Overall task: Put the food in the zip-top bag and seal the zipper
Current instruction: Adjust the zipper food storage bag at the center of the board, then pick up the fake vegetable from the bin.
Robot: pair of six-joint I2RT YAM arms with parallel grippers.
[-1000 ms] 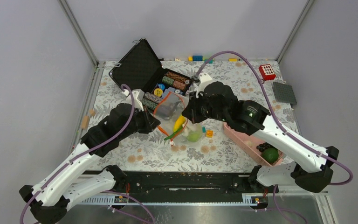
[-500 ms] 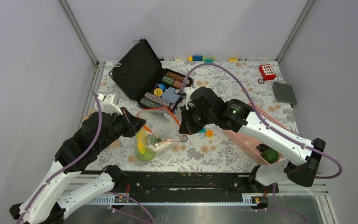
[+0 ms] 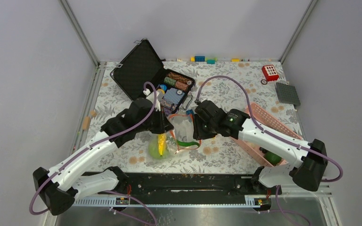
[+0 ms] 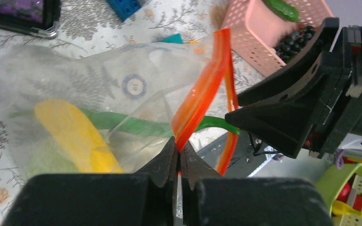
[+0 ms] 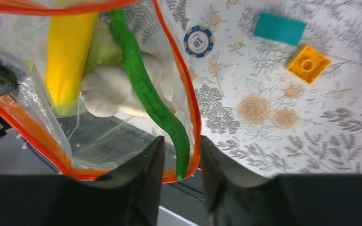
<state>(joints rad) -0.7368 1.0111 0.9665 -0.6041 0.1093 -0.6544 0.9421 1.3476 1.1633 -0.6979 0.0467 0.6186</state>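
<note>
Your zip-top bag (image 3: 185,129) hangs near the middle of the table (image 3: 245,89), slung between your two grippers. It is thin clear film: light, floppy and slick, so it will sag and fold wherever you leave it unsupported. The food rides low inside: the yellow piece (image 4: 75,136), a long green pod (image 5: 143,89), a white mushroom-like piece (image 5: 108,89) and the round cabbage (image 3: 155,150). That small weight drags the pouch toward 7 o'clock in the top view.

Your left gripper (image 4: 178,148), at the bag's 9 o'clock, has its fingers pressed together on the zipper (image 4: 202,99), pinching the orange-red strip near one end. Your right gripper (image 5: 180,150), at the bag's 3 o'clock, has its fingers spread. The strip's corner and the pod's tip lie in the gap, and nothing seems clamped there, though the wrist view is tight.

The strip is the one stiffer part, so take hold there. Don't grip the film, which would likely slip or stretch. The pod points toward the mouth and could foul the seal unless you settle it deeper first.
</note>
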